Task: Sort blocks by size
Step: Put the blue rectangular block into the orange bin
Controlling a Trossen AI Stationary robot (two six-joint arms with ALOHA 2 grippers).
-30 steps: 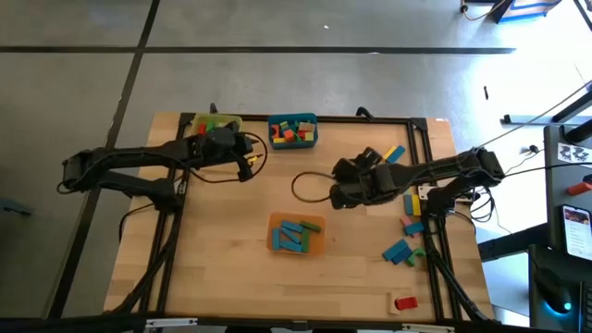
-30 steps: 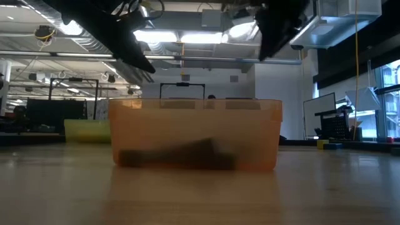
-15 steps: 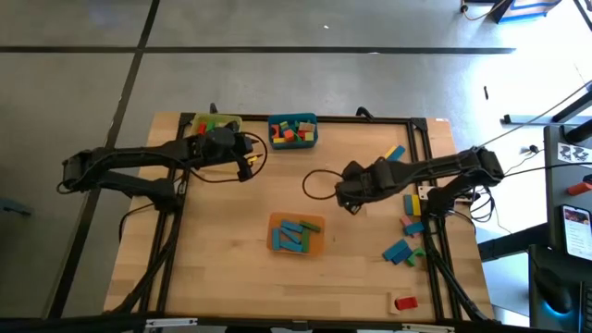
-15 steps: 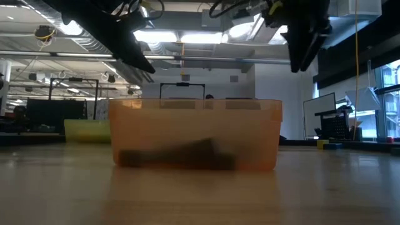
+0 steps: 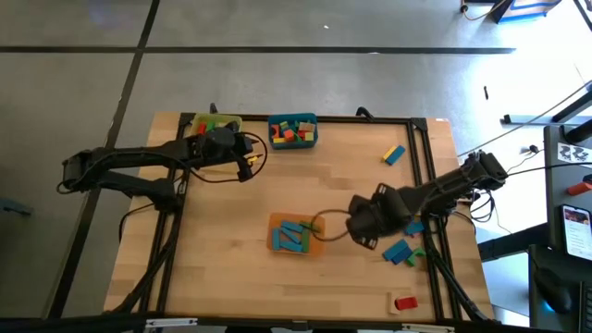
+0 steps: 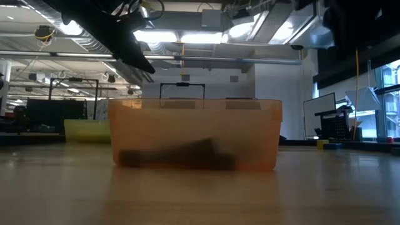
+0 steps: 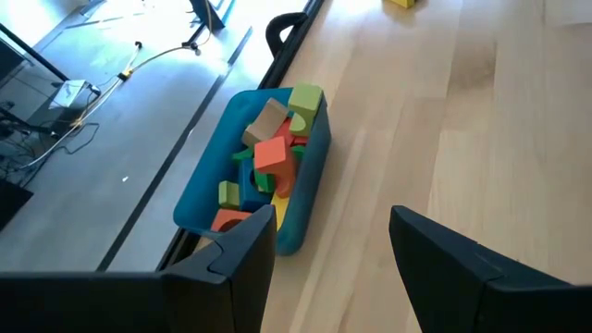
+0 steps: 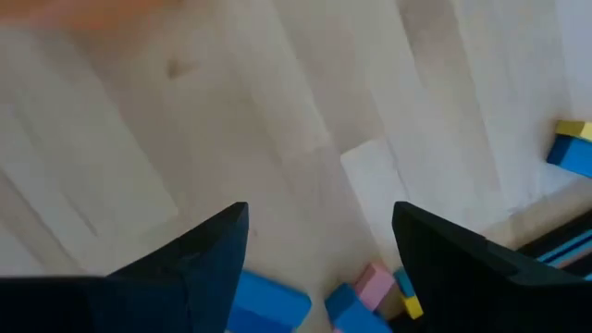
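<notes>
Right tool (image 5: 363, 225) moved from counter (image 5: 231, 277) middle to just right of orange bin (image 5: 297, 233), open, empty. Left tool (image 7: 333, 254) open near teal bin (image 7: 298, 199).

Wooden table (image 5: 222, 268) carries 3 bins, loose blocks (image 5: 400, 251).

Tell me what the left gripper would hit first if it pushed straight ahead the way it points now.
Probably the teal rectangular plastic bin of mixed wooden blocks: it sits just ahead of the open left gripper, slightly off to one side. Depth is unclear, so it might pass alongside over bare wooden table.
</notes>
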